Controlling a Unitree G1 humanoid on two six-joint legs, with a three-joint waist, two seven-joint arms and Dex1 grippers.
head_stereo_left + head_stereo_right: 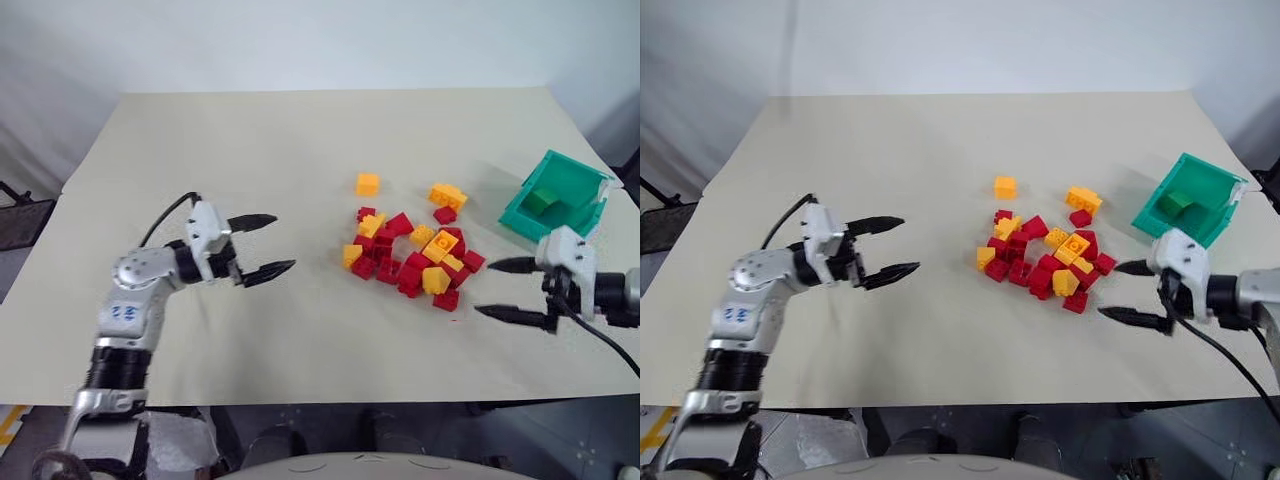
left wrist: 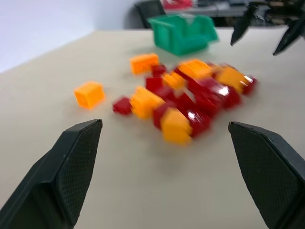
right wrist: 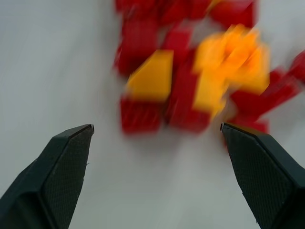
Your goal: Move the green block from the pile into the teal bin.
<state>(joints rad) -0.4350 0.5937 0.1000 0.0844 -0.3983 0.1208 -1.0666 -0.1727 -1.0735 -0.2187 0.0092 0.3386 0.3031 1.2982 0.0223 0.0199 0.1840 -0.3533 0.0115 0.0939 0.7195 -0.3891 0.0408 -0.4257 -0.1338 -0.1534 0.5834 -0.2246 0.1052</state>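
Green block (image 1: 542,200) inside teal bin (image 1: 520,216); left hand (image 1: 268,245) released, empty; right hand (image 1: 505,289) released, empty.

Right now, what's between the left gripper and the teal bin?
The pile of red and yellow-orange bricks, with bare table either side of it. Seen in the left eye view, left gripper to teal bin.

green block (image 1: 543,199) inside tilted teal bin (image 1: 575,172), pile (image 1: 415,255) beside
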